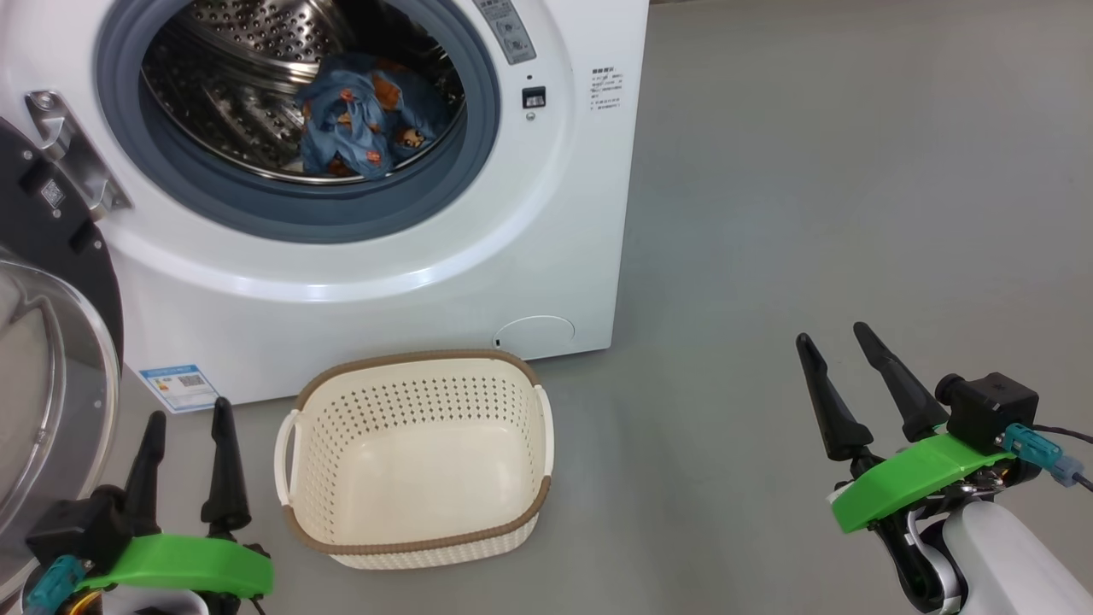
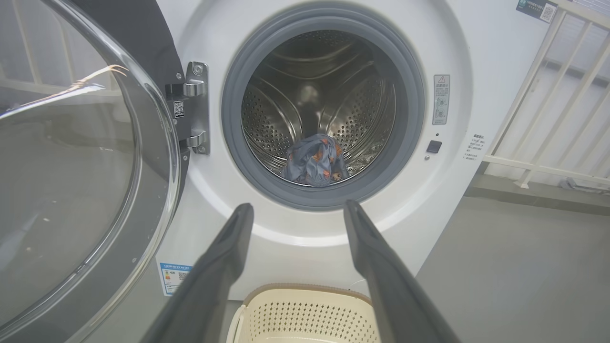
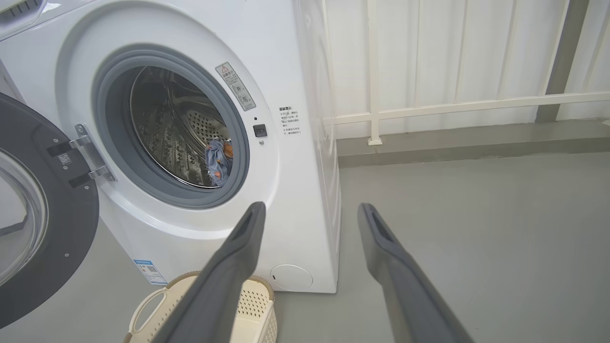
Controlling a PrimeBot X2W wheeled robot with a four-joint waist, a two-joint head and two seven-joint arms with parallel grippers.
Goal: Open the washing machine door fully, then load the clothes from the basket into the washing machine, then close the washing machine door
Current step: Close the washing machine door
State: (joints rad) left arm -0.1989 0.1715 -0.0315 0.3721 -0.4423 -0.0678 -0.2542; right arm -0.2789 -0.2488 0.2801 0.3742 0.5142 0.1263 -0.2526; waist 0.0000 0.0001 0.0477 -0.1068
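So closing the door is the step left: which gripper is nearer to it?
Left. The left gripper hangs open just right of the door, by its glass; the right gripper is far off to the right, beyond the basket.

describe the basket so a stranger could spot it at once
Find the big white boxy front-loading washing machine. On the grey floor just in front of it sits a small rectangular cream plastic basket with perforated sides. It is the only low open container there, edged by a brown woven-look rim.

Grey floor (image 1: 854, 171), white railing (image 3: 452, 105)
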